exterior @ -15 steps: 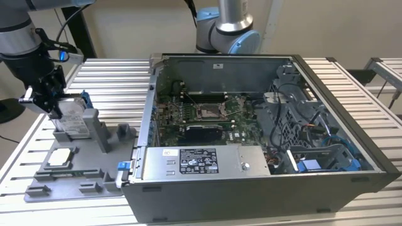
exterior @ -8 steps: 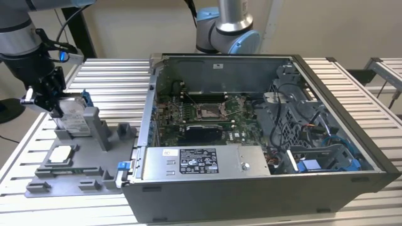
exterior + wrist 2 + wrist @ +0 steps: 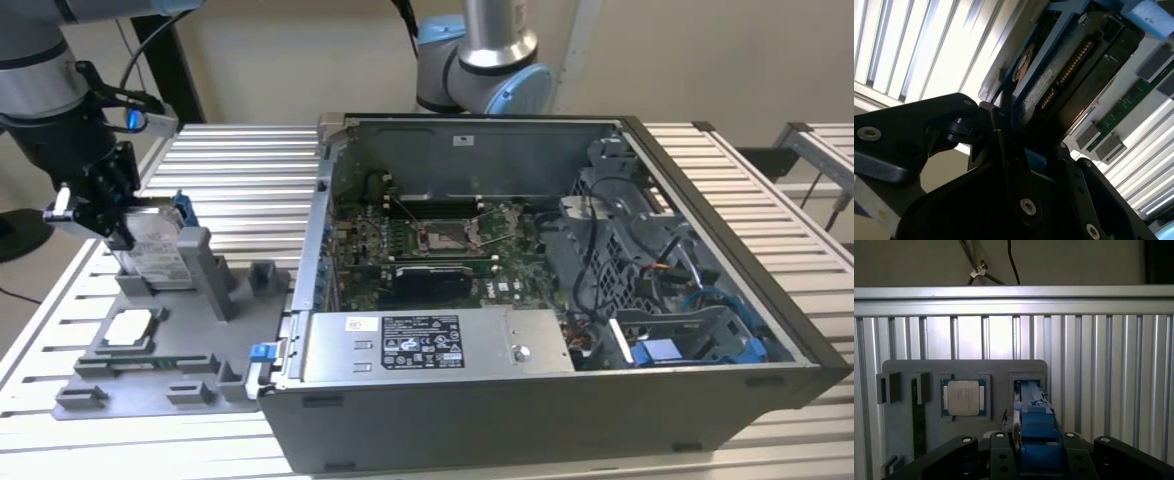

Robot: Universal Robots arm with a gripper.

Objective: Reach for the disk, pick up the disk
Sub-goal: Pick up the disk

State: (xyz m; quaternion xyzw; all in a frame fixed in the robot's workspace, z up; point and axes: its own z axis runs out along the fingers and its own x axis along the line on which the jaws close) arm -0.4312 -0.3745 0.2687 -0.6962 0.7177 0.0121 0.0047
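Observation:
The disk (image 3: 158,250), a silver-grey drive in a blue bracket, stands on edge in a slot of the grey holder plate (image 3: 174,385) at the exterior view's left. My gripper (image 3: 114,232) has come down over its top edge, with a finger on each side and pressed against it. In the first wrist view the blue bracket of the disk (image 3: 1036,427) runs from the slot up between the black fingers of the gripper (image 3: 1036,452). The second wrist view shows the disk's (image 3: 1064,75) underside and connector close up, with a finger (image 3: 1001,135) against its edge.
A small square silver chip (image 3: 130,327) (image 3: 965,397) lies in a pocket of the holder plate beside the disk. An open computer case (image 3: 694,400) stands to the exterior view's right, with a labelled grey box (image 3: 420,343) inside. A second arm (image 3: 481,60) stands behind the case.

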